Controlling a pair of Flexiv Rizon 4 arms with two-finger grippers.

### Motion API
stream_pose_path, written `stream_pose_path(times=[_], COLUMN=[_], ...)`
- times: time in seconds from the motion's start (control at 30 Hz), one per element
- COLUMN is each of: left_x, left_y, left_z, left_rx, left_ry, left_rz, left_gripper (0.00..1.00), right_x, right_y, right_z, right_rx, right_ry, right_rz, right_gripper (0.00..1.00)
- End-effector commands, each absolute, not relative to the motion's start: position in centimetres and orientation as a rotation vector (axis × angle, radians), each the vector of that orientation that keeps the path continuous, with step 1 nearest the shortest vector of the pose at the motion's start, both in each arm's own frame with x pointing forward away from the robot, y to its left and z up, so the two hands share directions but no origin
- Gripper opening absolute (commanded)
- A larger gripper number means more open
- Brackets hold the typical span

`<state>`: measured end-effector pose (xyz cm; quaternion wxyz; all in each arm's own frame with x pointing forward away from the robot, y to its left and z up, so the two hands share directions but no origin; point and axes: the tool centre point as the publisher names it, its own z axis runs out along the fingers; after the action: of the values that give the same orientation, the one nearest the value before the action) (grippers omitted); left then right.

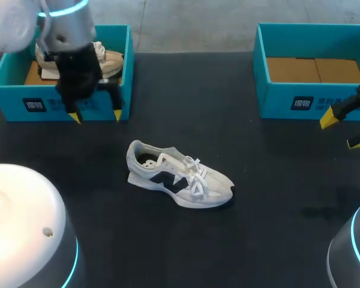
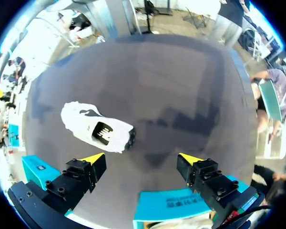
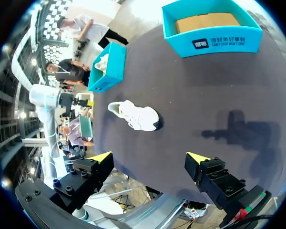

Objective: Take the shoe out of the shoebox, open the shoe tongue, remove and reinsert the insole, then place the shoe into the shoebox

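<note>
A white sneaker (image 1: 180,175) lies at frame centre on the table (image 1: 258,210).
The left gripper (image 1: 96,116) hangs spread and empty at the front wall of the upper-left shoebox (image 1: 18,102); the right gripper (image 1: 344,132), likewise spread and empty, sits at the right edge beside the upper-right shoebox (image 1: 276,99).

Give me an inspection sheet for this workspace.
Surface: dark table, bare apart from the items below.
Job's things: white shoe upright on its sole mid-table, laced, toe toward the right arm's side, touched by neither hand. Left box holds a second shoe. Right box shows only its cardboard floor.
Clutter: nothing seen.
Grippers: left hand open, empty, above the left box's front wall. Right hand open, empty, just in front of the right box.
Cables: nothing seen on the table.
Surroundings: nothing seen reaching over the table.
</note>
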<state>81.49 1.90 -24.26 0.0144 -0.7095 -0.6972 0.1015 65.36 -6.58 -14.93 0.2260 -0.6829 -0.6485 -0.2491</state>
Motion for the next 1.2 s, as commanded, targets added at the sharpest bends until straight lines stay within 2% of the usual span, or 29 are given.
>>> stream_pose_path(times=[0.03,0.47,1.2], left_x=[82.9,81.8,80.5], left_y=[2.8,3.9,4.4], left_z=[-24.1,-23.1,-22.4], left_rx=[-2.150,-2.019,-2.071], left_ry=[-2.145,-2.131,-2.116], left_rz=[0.507,0.778,0.745], left_gripper=[1.00,1.00,1.00], right_x=[65.4,65.4,65.4], right_y=[-6.5,-6.5,-6.5], right_z=[-15.0,-15.0,-15.0], right_rx=[-1.886,-1.886,-1.886], right_ry=[-1.788,-1.788,-1.788], right_rz=[-0.684,-0.684,-0.684], right_gripper=[1.00,1.00,1.00])
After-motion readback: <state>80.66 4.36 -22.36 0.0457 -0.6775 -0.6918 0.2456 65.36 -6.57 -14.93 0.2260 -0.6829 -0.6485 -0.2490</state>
